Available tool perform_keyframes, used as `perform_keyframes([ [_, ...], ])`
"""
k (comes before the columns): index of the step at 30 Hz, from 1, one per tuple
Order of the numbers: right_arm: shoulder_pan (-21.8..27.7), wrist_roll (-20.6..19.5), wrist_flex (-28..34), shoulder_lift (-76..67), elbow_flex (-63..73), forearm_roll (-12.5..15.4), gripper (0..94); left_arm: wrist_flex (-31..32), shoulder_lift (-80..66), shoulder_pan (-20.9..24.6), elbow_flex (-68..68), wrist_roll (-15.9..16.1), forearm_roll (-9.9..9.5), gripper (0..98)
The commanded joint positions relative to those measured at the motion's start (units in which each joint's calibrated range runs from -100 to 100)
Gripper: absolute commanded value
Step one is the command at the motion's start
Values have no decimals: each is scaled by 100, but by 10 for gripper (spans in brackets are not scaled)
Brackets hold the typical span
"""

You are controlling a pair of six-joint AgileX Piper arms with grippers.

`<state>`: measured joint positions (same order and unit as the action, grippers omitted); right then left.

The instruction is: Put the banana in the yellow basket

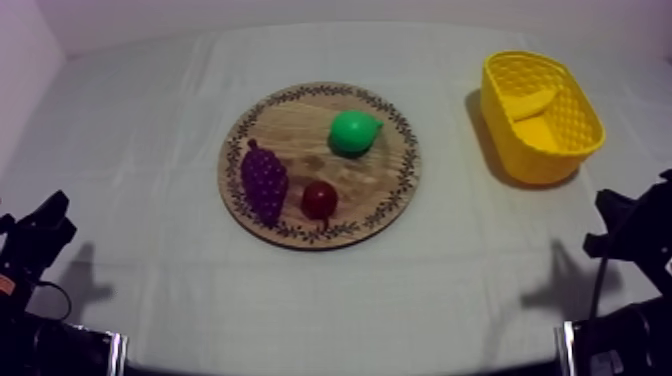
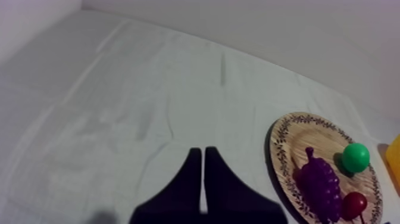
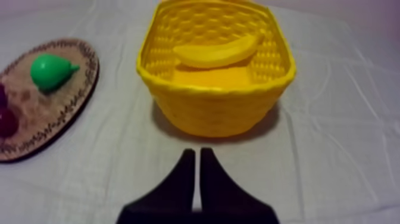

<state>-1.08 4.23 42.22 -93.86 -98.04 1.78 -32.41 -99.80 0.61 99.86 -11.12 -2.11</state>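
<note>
The banana (image 1: pixel 528 103) (image 3: pixel 219 51) lies inside the yellow basket (image 1: pixel 570 150) (image 3: pixel 214 107) at the table's right. The round wooden board (image 1: pixel 290 125) (image 2: pixel 284 149) (image 3: pixel 41 128) in the middle carries a green pear (image 1: pixel 354 131) (image 2: pixel 355 157) (image 3: pixel 51 71), a bunch of purple grapes (image 1: pixel 264 181) (image 2: pixel 319 182) and a small red fruit (image 1: pixel 319 199) (image 2: pixel 353 205). My left gripper (image 1: pixel 45 225) (image 2: pixel 203 156) rests low at the left, shut on nothing, over bare cloth beside the board. My right gripper (image 1: pixel 620 215) (image 3: pixel 197 156) hovers at the right, shut and empty, just in front of the basket.
Grey-white cloth covers the table, with open room between board and basket and along the front edge. A pale wall borders the far and left sides.
</note>
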Motion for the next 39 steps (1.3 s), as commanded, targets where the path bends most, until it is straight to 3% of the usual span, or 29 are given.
perform_keyframes([
  [1,17,-140,52,-111,7,3,7,0,-3,0,3,1,-2,1],
  [7,37,-123,-232,-173,-87,-28,7,0,-3,0,3,1,-2,1],
  [17,39,652,-512,-181,-161,-48,7,0,-3,0,3,0,-2,1],
  [39,40,693,-520,-181,-163,-49,7,0,-3,0,3,0,-2,1],
])
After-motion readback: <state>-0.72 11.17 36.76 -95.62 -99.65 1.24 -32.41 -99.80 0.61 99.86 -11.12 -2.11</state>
